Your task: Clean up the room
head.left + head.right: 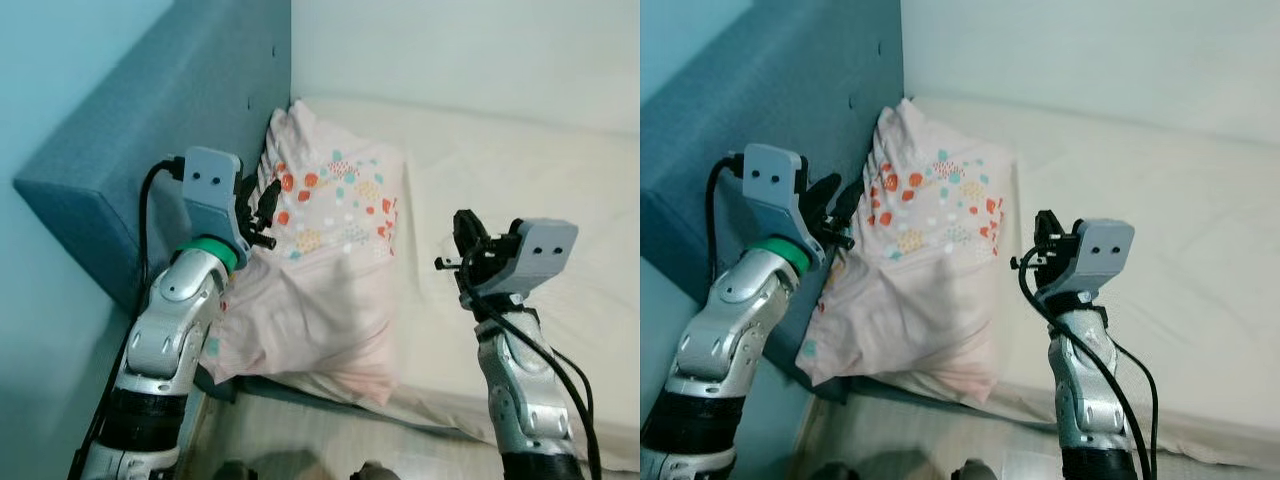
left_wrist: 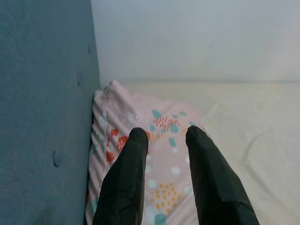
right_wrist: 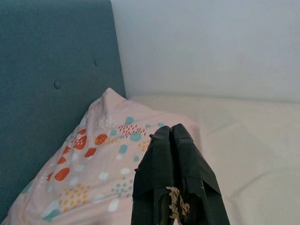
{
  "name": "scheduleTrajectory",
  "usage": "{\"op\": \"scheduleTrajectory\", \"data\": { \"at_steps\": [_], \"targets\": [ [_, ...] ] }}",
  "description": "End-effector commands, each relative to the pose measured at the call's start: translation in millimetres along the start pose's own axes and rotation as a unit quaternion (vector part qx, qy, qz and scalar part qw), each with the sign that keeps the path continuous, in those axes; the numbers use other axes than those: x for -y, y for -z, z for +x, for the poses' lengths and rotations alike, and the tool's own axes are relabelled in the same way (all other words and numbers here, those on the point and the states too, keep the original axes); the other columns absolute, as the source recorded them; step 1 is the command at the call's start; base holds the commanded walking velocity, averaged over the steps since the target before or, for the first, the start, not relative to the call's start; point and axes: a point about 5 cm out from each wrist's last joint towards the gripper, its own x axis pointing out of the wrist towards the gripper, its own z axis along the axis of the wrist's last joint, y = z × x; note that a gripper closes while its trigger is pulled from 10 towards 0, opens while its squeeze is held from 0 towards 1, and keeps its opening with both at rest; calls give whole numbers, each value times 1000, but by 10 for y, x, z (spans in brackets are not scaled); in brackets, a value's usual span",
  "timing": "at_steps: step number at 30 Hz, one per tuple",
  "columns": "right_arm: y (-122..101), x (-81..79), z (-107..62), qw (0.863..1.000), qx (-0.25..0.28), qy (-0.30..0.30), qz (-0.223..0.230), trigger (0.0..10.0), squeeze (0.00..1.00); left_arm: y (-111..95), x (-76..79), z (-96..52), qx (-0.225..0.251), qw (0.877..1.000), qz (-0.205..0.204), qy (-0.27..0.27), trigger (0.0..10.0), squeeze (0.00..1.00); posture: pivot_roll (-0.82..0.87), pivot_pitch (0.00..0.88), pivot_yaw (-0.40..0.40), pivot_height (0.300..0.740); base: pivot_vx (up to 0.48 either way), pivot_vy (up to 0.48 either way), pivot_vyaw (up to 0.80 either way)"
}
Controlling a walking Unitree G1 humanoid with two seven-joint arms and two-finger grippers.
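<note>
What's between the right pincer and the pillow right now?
Nothing but bare cream bedsheet. In the left eye view the right pincer, fingers shut, hangs just off the pink pillow with only that strip of sheet showing between them.

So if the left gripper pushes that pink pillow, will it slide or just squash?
Likely squash first: the pillow looks soft and creased, slumped against the headboard. Probably light for its bulk. One corner overhangs the mattress edge, so it may flop off. The left gripper is open above it.

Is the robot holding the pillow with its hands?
No, nothing is held. The left gripper has its jaws open over the pillow, near its headboard side. The right gripper, jaws shut and empty, hangs beside it.
</note>
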Motion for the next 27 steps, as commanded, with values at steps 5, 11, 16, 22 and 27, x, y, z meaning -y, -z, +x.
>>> {"op": "scheduleTrajectory", "data": {
  "at_steps": [5, 11, 16, 22, 27],
  "targets": [
    [87, 26, -48, 1000, -14, 8, 5, 10000, 0, 57, 9, -4, -2, 1000, 3, -1, 10000, 0, 41, 113, -12, 701, 0, 0, 0],
    [101, 31, -48, 1000, -12, 10, 7, 10000, 0, 52, 4, 16, 3, 1000, 5, -3, 10000, 0, 43, 117, -8, 701, 0, 0, 0],
    [107, 36, -48, 1000, -11, 12, 7, 10000, 0, 51, 1, 23, 4, 1000, 6, -4, 10000, 0, 43, 117, -8, 701, 0, 0, 0],
    [121, 38, -51, 1000, -12, 13, 10, 10000, 0, 51, 5, 22, 5, 1000, 6, -2, 10000, 0, 43, 117, -8, 701, 0, 0, 0],
    [156, 33, -63, 1000, -16, 13, 10, 10000, 0, 55, 7, 20, 6, 1000, 6, -1, 10000, 0, 43, 117, -8, 701, -213, 0, 0]
  ]
}}
